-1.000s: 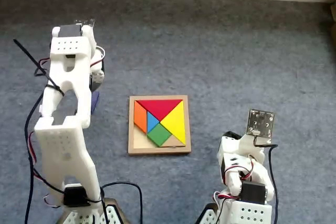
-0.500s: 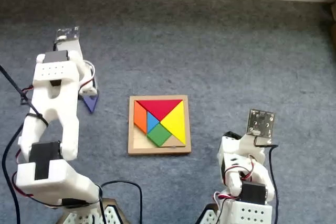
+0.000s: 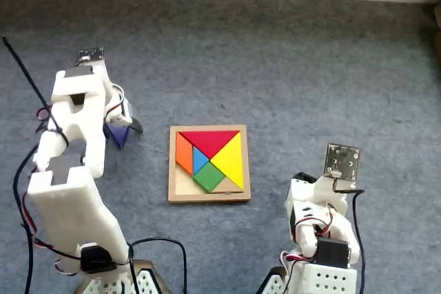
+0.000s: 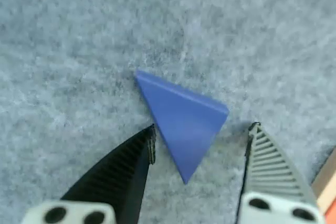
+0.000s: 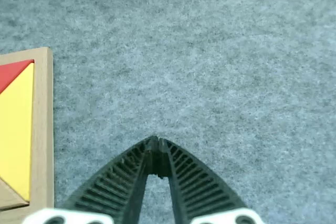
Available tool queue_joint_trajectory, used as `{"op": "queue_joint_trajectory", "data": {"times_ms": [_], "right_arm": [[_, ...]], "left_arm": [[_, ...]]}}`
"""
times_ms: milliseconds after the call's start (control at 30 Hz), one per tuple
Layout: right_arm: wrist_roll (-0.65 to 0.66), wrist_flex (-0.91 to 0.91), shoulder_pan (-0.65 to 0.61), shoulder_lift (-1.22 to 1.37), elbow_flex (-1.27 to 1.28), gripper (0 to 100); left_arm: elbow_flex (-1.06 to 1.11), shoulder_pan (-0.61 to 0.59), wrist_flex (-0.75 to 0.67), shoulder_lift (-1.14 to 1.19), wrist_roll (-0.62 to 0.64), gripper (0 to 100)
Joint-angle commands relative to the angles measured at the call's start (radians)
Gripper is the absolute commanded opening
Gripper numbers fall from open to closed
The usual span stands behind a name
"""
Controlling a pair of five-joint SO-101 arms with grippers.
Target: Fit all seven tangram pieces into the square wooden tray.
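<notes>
While spread, left end effector [image 4: 202, 135] straddles blue triangle [image 4: 184, 117].

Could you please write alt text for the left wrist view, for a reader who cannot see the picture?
A blue triangle lies flat on grey carpet, between the two open fingers of the left end effector, one black and one grey. A corner of the wooden tray shows at the edge.
</notes>
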Motion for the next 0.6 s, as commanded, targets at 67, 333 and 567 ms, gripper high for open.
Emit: {"op": "queue_joint_trajectory", "data": {"times_ms": [67, 333, 567], "right_arm": [[-0.003, -0.013, 0.013, 0.005, 0.11, 0.5], [-0.003, -0.013, 0.013, 0.005, 0.11, 0.5], [-0.003, -0.013, 0.013, 0.005, 0.11, 0.5]], "left_arm": [[-0.211, -0.018, 0.069, 0.108, 0.089, 28], [-0.36, -0.012, 0.167, 0.219, 0.104, 20], [-0.369, 0.004, 0.183, 0.228, 0.017, 10]]}}
